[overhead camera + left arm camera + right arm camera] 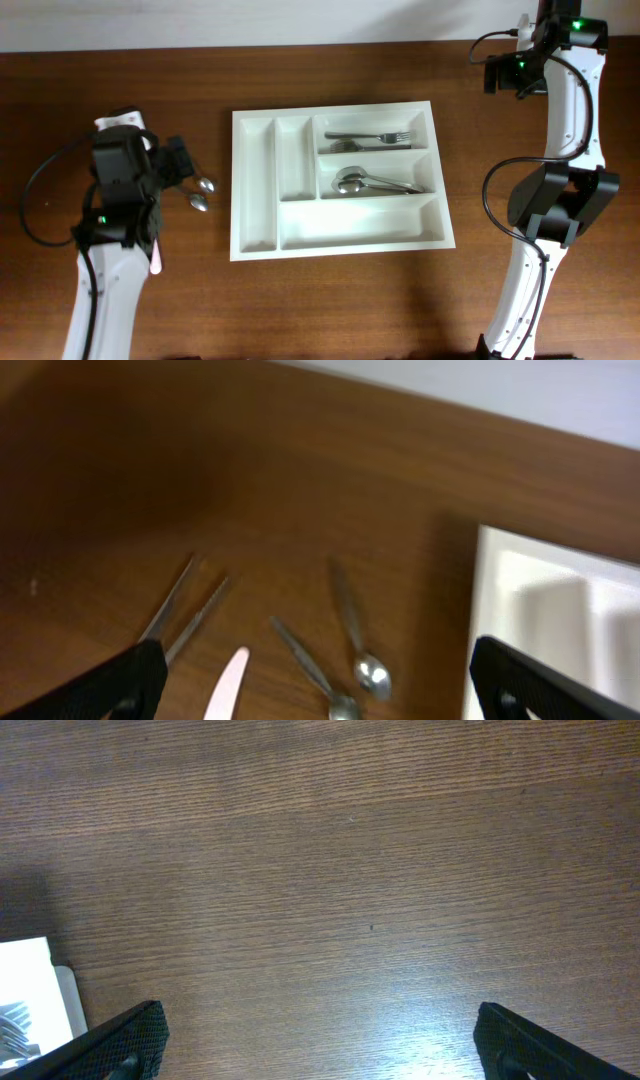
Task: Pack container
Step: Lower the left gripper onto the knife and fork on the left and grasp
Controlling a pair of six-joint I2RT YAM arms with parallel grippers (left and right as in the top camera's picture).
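The container [255,190] is a white five-compartment tray in the middle of the table. Forks [370,137] lie in its top crosswise compartment and spoons [370,182] in the middle one. Its edge shows in the left wrist view [500,590] and its corner in the right wrist view [30,980]. Two small spoons [203,194] lie on the table left of the tray; they also show in the left wrist view [360,665]. My left gripper [315,680] is open above them, empty. My right gripper [320,1040] is open and empty over bare wood at the far right.
A pale pink knife [228,685] and two thin metal handles [185,605] lie on the table under the left gripper. The pink knife also shows below the left arm in the overhead view [156,260]. The table is dark wood [330,300].
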